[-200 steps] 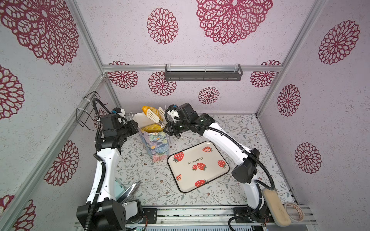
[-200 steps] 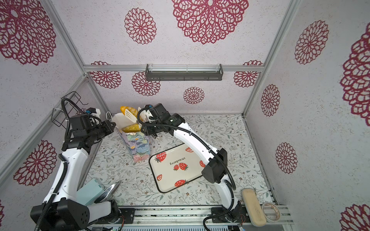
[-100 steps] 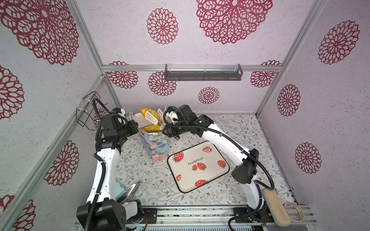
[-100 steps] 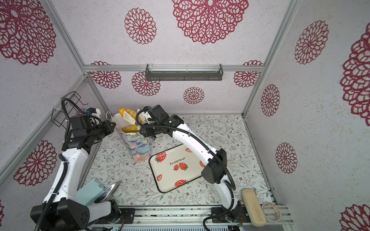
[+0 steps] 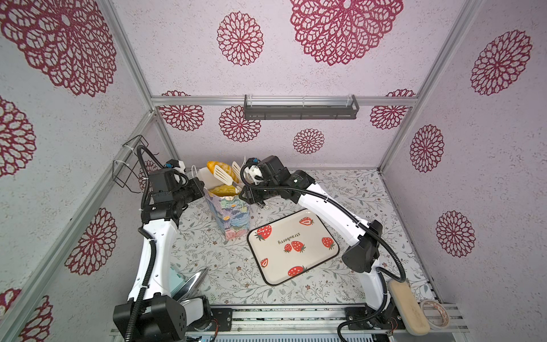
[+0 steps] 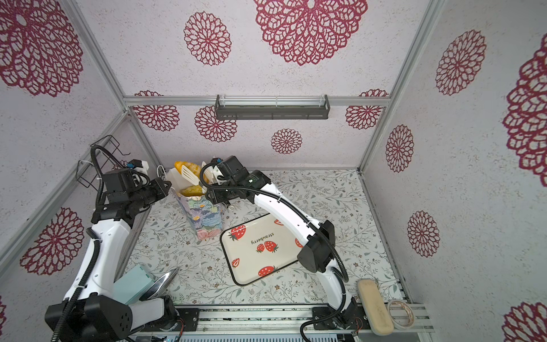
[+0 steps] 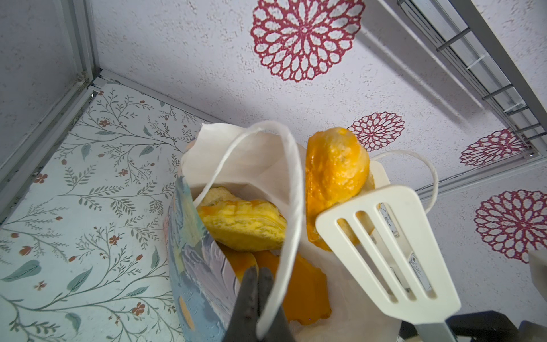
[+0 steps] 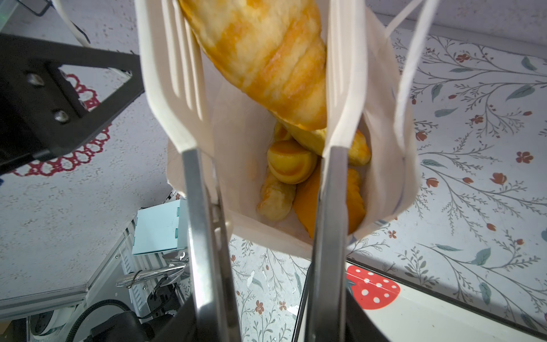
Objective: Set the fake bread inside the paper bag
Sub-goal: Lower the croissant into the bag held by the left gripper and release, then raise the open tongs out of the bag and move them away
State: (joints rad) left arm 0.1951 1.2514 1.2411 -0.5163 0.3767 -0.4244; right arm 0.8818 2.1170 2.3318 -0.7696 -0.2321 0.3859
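- The paper bag stands upright on the table, towards the rear left, with its mouth open.
- The left gripper is fully closed. In the left wrist view its dark fingertips pinch the near rim of the paper bag. A white cord handle loops just beside them.
- The right gripper is clamped on the metal arms of a pair of tongs. The tongs reach over the bag mouth from the right.
- The two white slotted blades of the tongs sit on either side of the long loaf.
- The long loaf is tilted. Its lower end is inside the bag mouth. Its upper end projects above the rim at the rear.
- More fake bread lies inside the paper bag. A ridged croissant is near the top. The right wrist view shows a round roll and other pastries beneath the loaf.
- A cream tray printed with strawberries lies flat on the table, just beside the base of the bag, to its front right.
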